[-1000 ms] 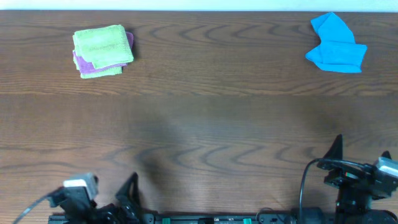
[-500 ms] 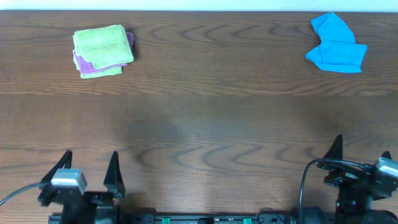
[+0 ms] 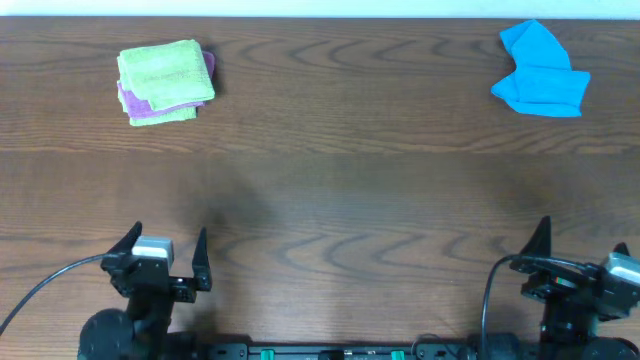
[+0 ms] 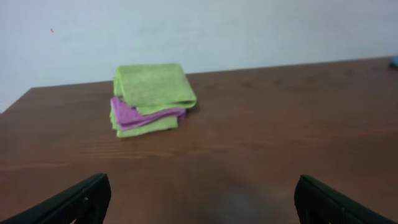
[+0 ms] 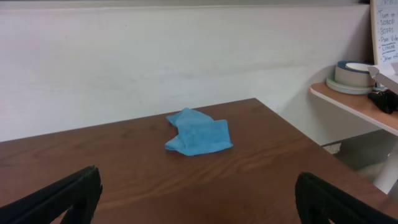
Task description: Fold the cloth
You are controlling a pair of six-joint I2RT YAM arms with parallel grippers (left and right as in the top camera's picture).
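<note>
The lime-green cloth (image 3: pixel 160 68) lies folded on top of a small stack at the far left of the table, and shows in the left wrist view as the cloth (image 4: pixel 152 84). Another green layer shows under the purple one. My left gripper (image 3: pixel 168 240) is at the near edge, far from the stack and pointing toward it. It is open with nothing between its fingers (image 4: pixel 93 190). My right gripper (image 3: pixel 592 245) stays at the near right corner. It is open and empty too, and its fingers (image 5: pixel 81 186) frame bare wood.
A purple cloth (image 3: pixel 126 98) is sandwiched in the stack. A crumpled bright blue cloth (image 3: pixel 540 72) lies at the far right, near the table's right edge (image 5: pixel 292 134). A side shelf with a tape roll (image 5: pixel 351 73) stands beyond that edge. A pale wall backs the table.
My left gripper has turned to face the table and shifted forward and down, staying open. The right arm and the cloths have not moved.
</note>
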